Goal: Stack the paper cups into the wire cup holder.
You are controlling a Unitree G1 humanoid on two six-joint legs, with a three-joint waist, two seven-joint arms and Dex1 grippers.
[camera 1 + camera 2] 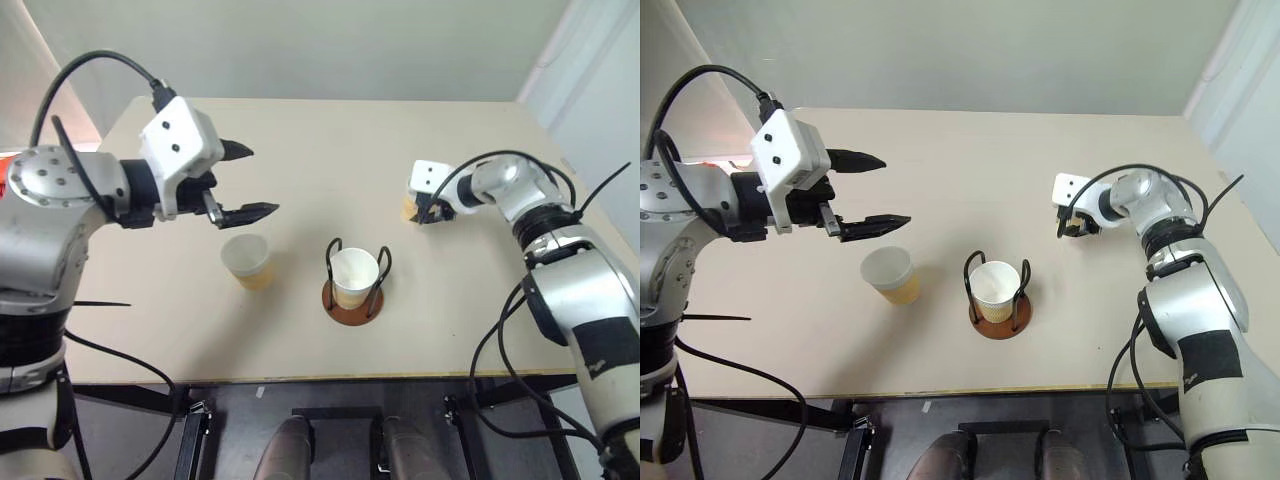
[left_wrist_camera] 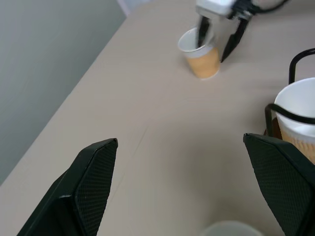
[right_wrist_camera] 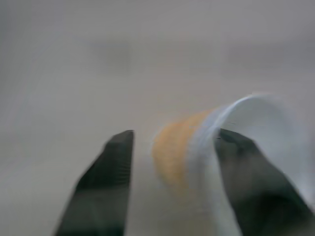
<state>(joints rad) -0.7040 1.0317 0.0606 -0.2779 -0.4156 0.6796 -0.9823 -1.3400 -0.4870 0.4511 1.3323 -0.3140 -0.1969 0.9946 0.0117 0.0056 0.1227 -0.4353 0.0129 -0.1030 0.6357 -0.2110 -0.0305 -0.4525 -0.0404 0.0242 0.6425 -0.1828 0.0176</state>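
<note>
The right gripper (image 2: 219, 37) is closing over the rim of a paper cup (image 2: 201, 55) at two o'clock from the wire cup holder (image 1: 352, 298), one finger inside, one outside, not visibly clamped. A crooked pinch risks crushing or tipping it. The left gripper (image 1: 243, 182) is hanging wide open and empty above another cup (image 1: 247, 260) at the holder's nine o'clock, with a third cup (image 1: 354, 277) sitting inside the holder.

The scene was evenly and softly lit from overhead, with only faint shadows cast on the table (image 1: 330, 150) and no glare. The head views were rendered sharp, with some bending at the edges. The right wrist view was heavily smeared, its paper cup (image 3: 206, 147) blurred; the left wrist view was softened nearby.
</note>
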